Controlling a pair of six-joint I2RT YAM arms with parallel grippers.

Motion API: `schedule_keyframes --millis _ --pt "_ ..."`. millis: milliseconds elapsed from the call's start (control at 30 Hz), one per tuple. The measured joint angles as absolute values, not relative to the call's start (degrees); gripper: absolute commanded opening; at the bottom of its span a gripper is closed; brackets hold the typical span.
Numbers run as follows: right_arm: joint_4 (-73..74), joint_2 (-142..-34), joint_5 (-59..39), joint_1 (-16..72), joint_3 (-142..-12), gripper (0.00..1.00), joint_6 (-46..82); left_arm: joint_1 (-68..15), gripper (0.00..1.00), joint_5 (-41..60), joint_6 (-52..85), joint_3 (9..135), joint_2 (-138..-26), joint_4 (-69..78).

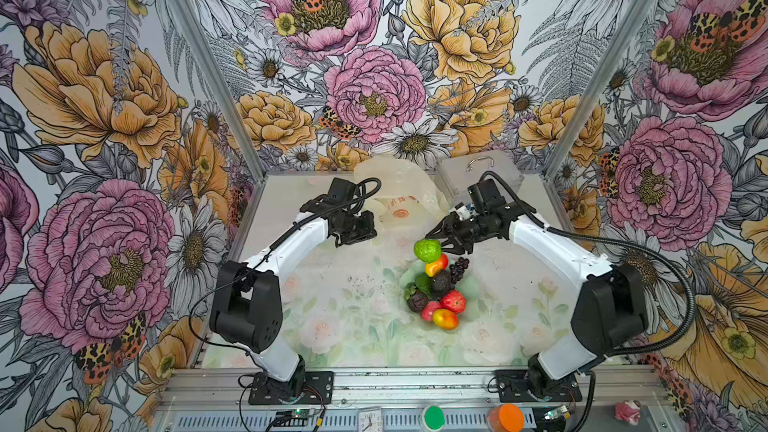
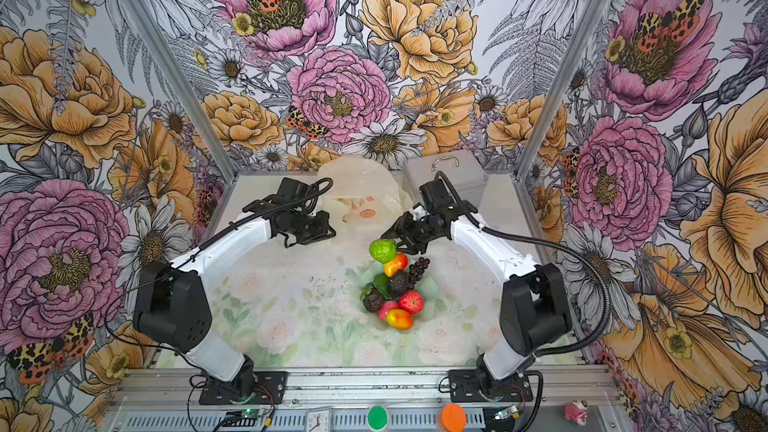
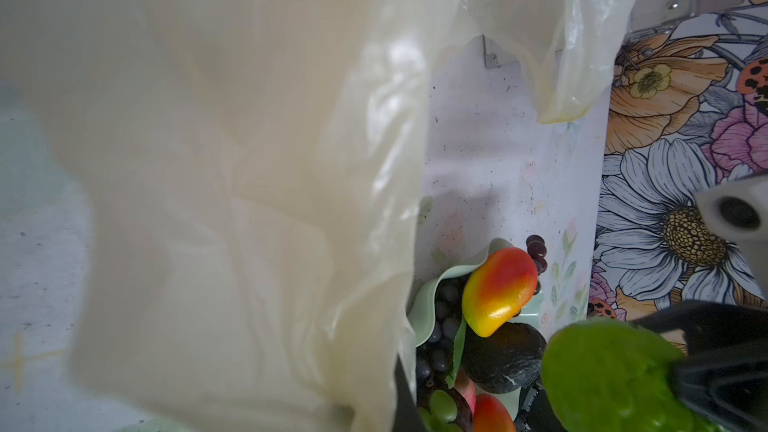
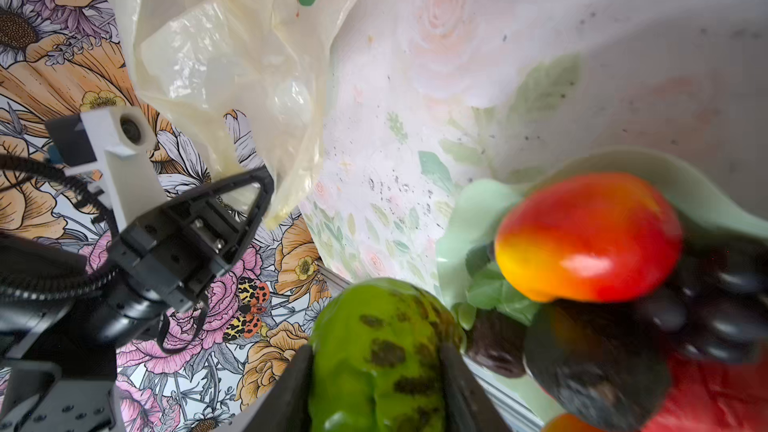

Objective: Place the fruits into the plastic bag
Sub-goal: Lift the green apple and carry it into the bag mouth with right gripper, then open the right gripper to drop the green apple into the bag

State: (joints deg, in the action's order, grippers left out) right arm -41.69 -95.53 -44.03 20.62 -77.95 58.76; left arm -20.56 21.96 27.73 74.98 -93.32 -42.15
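My right gripper [image 1: 436, 243] is shut on the bumpy green fruit [image 1: 427, 250], held just above the far end of the pile; in the right wrist view the fruit [image 4: 382, 351] sits squeezed between both fingers. The other fruits lie in a pale green dish [image 1: 471, 289]: a mango [image 1: 436, 265], purple grapes [image 1: 459, 268], a dark avocado [image 1: 441, 283], a red apple [image 1: 454, 301], a second mango [image 1: 445, 319] and a brown fruit [image 1: 417, 302]. The plastic bag [image 1: 399, 184] stands behind, its edge pinched in my shut left gripper [image 1: 368, 228]. The bag [image 3: 249, 160] fills about the left half of the left wrist view.
A silver metal case [image 1: 478, 176] with a handle stands at the back right, beside the bag. Patterned walls close the table on three sides. A green button [image 1: 433, 417] and an orange button [image 1: 506, 417] sit on the front rail.
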Motion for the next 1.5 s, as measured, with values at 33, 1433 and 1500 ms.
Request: schedule_keyframes --millis 33,1433,1500 --pt "-40.9 -97.6 -44.2 20.6 -79.8 0.46 59.1 -20.9 0.00 22.0 28.0 75.0 -93.1 -42.1" --pt "-35.2 -120.6 -39.7 21.1 -111.9 0.69 58.9 -14.8 0.00 32.3 42.5 75.2 -93.6 -32.6" --pt "-36.4 -114.9 -39.6 21.1 -106.4 0.70 56.9 -14.8 0.00 32.5 42.5 75.1 -94.4 -32.5"
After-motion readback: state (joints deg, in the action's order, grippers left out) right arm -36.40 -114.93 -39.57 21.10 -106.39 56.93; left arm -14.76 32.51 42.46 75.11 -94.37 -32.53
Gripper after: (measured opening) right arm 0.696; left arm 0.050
